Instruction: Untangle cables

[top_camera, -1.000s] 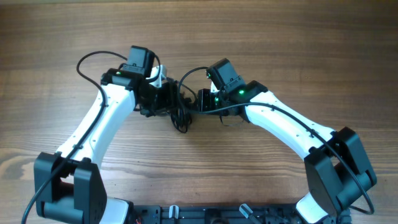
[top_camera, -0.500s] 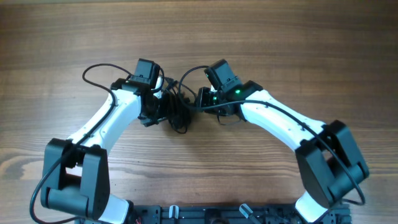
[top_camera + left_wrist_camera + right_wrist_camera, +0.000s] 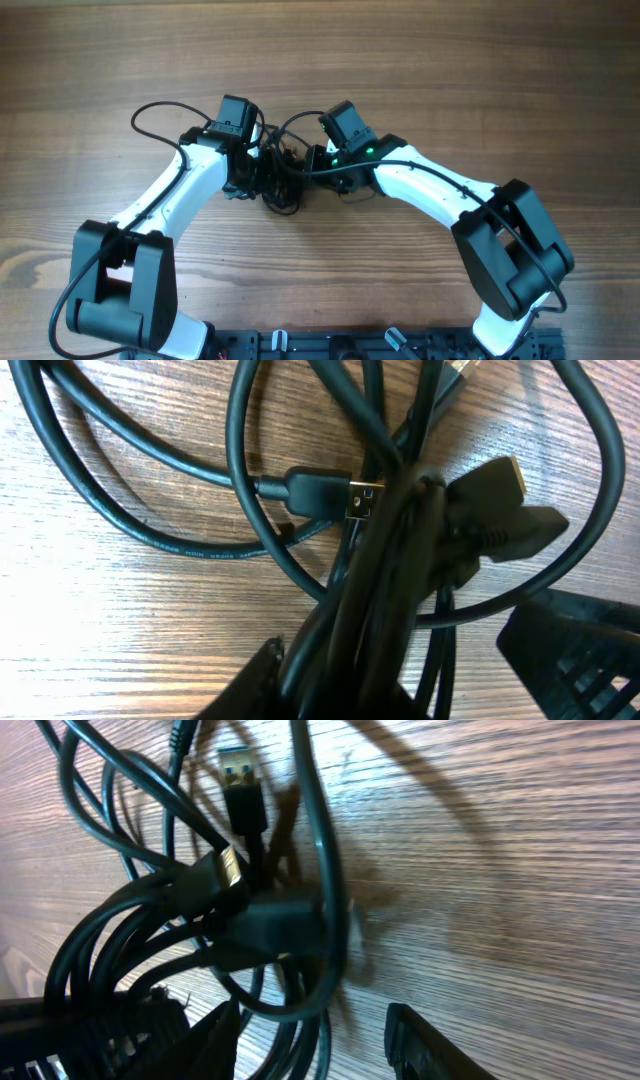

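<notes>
The cables [image 3: 284,188] are a knotted black bundle in the middle of the wooden table, between my two grippers. My left gripper [image 3: 264,176] reaches in from the left. In the left wrist view a thick strand of the cables [image 3: 385,590] fills its jaws, pressed against the one fingertip [image 3: 262,678] that shows; the other is hidden. A plug with a metal tip [image 3: 322,492] lies just beyond. My right gripper [image 3: 314,164] is at the bundle's right side. In its own view the right gripper [image 3: 315,1045] stands open. Loops of the cables [image 3: 150,915] pass by its left finger [image 3: 215,1040], and a blue-tongued plug [image 3: 240,775] lies further off.
The left arm's own thicker wire [image 3: 150,108] loops out over the table at the left. Both arm bases and a black rail [image 3: 330,345] line the front edge. Bare wood table [image 3: 400,60] stretches behind the bundle.
The left arm moved down into the bundle and its jaws closed on a strand of cables. The right arm shifted slightly left; its jaws kept the same gap.
</notes>
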You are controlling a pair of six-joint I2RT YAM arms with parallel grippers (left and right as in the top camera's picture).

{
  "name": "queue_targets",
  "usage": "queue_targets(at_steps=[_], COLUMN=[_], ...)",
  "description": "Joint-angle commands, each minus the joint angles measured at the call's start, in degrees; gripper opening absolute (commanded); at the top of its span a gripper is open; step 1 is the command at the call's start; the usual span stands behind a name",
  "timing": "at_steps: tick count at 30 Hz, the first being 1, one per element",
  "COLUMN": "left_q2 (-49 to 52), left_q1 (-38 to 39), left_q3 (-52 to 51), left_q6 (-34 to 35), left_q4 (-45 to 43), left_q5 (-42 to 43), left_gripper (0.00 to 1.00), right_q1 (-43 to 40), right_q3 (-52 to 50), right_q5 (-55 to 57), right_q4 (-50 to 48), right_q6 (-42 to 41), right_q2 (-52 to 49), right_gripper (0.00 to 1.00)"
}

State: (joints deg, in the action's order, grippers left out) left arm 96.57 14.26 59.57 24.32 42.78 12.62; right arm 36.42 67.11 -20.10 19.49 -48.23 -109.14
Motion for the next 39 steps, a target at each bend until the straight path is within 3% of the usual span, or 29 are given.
queue_targets(at_steps=[1, 6, 10, 18, 27, 39], left_q2=[0.74, 0.74, 0.74, 0.74, 0.74, 0.74], left_q1=[0.00, 0.00, 0.00, 0.00, 0.00, 0.00], left_q3=[-0.44, -0.44, -0.44, -0.44, -0.44, -0.44], left_q6=[-0.09, -0.09, -1.60, -1.57, -1.57, -1.55], left_q4=[-0.85, -1.27, -1.25, -1.22, -1.22, -1.27], left_q5=[-1.40, -1.40, -1.40, -1.40, -1.38, -1.38], left_gripper=[0.17, 0.04, 0.04, 0.04, 0.04, 0.04], right_q1=[0.92, 2.16, 3.32, 4.61, 4.61, 5.05], right_q3=[-0.13, -0.13, -0.13, -0.13, -0.13, -0.13], right_q5=[0.87, 3.17, 8.28, 14.49, 14.60, 15.06], right_q4=[-0.74, -0.96, -0.87, -2.56, -4.48, -4.22], right_q6=[-1.53, -3.28, -7.78, -8.92, -8.90, -8.85], right_q2=[-1.33, -1.33, -1.33, -1.33, -1.33, -1.36], right_gripper=[0.46, 0.43, 0.37, 0.30, 0.23, 0.24])
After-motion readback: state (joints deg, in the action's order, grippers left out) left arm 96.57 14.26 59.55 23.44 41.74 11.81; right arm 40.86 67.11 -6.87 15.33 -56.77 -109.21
